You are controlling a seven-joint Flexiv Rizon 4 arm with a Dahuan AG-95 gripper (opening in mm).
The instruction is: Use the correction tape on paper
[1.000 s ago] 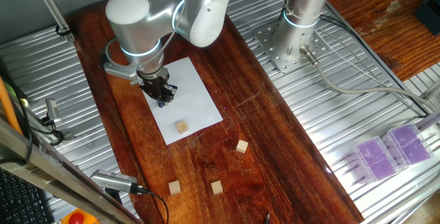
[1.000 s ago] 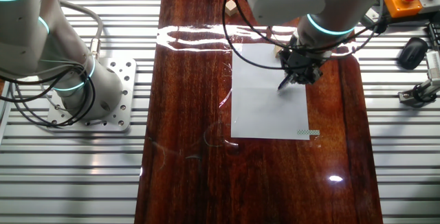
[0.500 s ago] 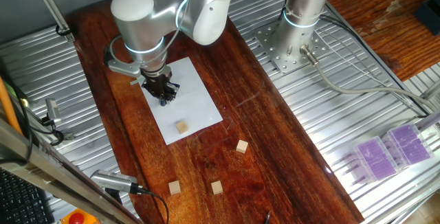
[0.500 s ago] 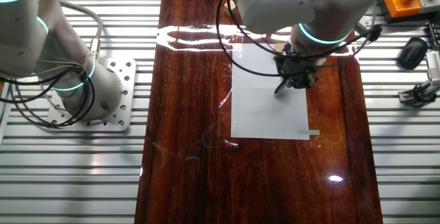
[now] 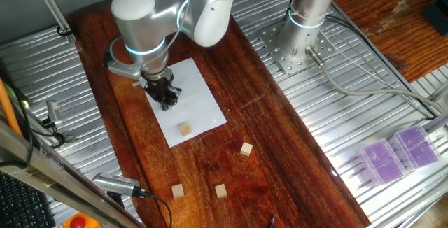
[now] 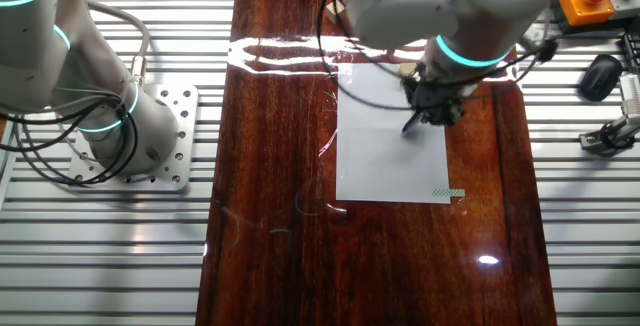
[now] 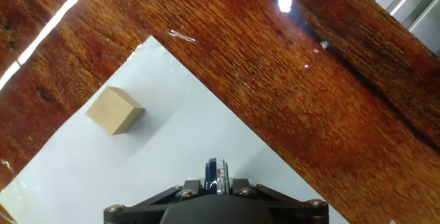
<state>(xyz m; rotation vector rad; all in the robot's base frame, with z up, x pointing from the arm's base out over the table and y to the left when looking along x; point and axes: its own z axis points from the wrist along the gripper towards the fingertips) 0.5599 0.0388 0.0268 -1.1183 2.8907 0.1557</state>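
Observation:
The white paper lies on the dark wooden table; it also shows in the other fixed view and the hand view. My gripper is shut on the correction tape, a dark blue dispenser with a pale centre, held edge-on between the fingers with its tip down on the sheet. In the other fixed view the gripper stands over the paper's right part. Most of the dispenser is hidden by the fingers.
A tan wooden cube sits on the paper near its front edge, also in the hand view. Three more cubes lie on the wood in front. A second arm's base stands at the back right.
The gripper with the correction tape has shifted slightly across the paper, forth and back, staying on the sheet. The cubes and paper have not moved.

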